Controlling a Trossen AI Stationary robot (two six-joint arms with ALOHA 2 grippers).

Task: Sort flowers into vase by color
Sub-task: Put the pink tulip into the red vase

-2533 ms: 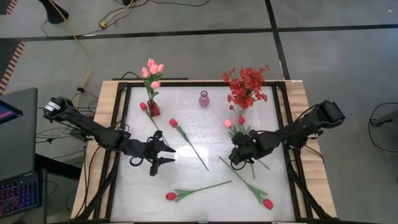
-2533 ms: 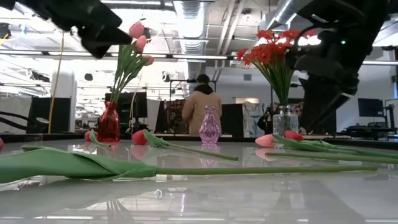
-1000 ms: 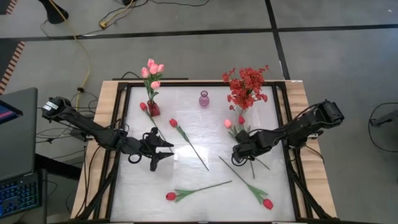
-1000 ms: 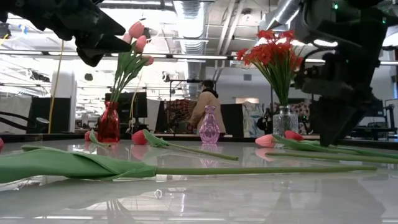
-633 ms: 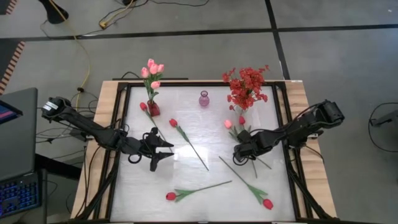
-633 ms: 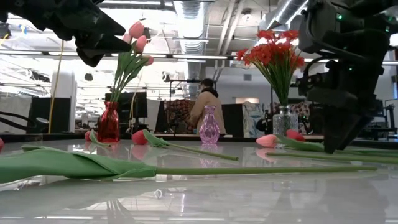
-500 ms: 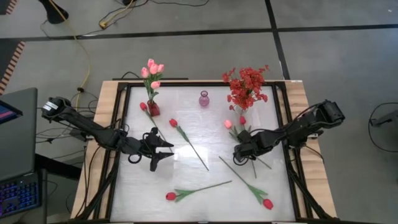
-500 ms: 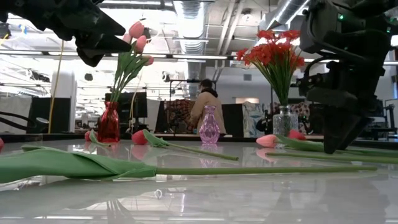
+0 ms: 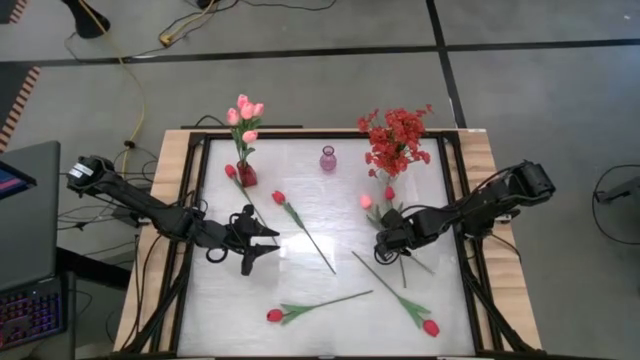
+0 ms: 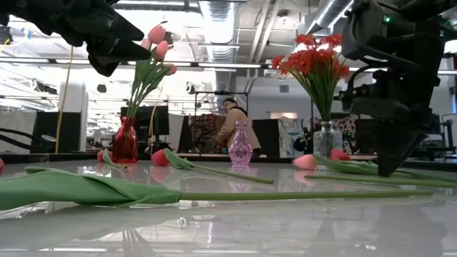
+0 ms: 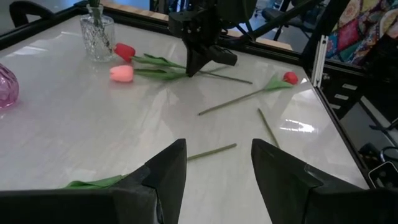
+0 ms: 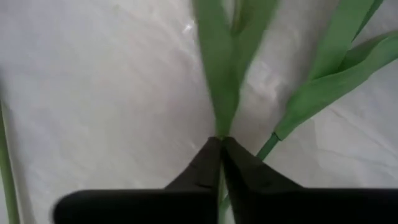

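Two tulips, pale pink tulip [image 9: 367, 200] and red tulip [image 9: 389, 192], lie just beside the clear vase [image 9: 386, 178]. We've got the right gripper [image 9: 384, 244] pinched closed on the pale pink one's stem near it; left gripper [image 9: 262, 242] hovers spread apart, well away.

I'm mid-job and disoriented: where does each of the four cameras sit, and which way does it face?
High: overhead, straight down; both arms, left gripper hovering, right gripper on a stem.
Low: tabletop height, across to the room; arms enter from above.
Left wrist: past its open fingers toward the right arm.
Right wrist: down on a green stem, fingers pinched on it.
High and low share the purple vase.
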